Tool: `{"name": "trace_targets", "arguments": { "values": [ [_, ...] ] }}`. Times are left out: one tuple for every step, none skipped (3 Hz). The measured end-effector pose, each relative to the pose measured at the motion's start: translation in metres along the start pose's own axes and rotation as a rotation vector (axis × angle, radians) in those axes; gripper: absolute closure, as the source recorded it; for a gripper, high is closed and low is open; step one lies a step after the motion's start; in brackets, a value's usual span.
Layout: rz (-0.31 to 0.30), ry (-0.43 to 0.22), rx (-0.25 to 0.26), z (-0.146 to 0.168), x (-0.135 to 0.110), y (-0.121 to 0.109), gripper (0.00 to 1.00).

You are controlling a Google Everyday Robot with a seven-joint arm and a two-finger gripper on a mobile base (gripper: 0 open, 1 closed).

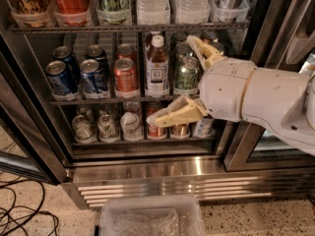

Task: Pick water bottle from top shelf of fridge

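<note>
The fridge (147, 173) stands open in front of me. Its top shelf (128, 28) is a wire rack along the top of the view, with clear bins holding bottles. Two clear water bottles (152, 4) stand side by side in the bins, the second to its right (189, 1); their tops are cut off. My gripper (170, 81) is open and empty, with cream fingers (173, 116) spread wide. It is in front of the middle rack, below and slightly right of the water bottles, and the white arm enters from the right.
The middle rack holds cans and a white-capped bottle (156, 65); the lower rack holds small cans (108, 127). A dark door frame (268, 38) stands at the right. A clear plastic bin (150, 218) sits on the floor below, with cables (19, 215) at the left.
</note>
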State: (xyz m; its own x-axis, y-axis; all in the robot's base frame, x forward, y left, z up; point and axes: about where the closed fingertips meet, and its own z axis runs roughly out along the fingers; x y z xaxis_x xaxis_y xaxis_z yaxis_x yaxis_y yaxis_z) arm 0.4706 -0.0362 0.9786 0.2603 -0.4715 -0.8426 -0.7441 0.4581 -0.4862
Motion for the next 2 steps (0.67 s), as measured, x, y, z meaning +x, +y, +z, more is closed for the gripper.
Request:
{"name": "trace_targets", "arguments": {
  "values": [
    [0.106,-0.104,0.104,0.004,-0.045,-0.013,0.0],
    [0.197,-0.138,0.189,0.004,-0.08,-0.029,0.0]
  ]
}}
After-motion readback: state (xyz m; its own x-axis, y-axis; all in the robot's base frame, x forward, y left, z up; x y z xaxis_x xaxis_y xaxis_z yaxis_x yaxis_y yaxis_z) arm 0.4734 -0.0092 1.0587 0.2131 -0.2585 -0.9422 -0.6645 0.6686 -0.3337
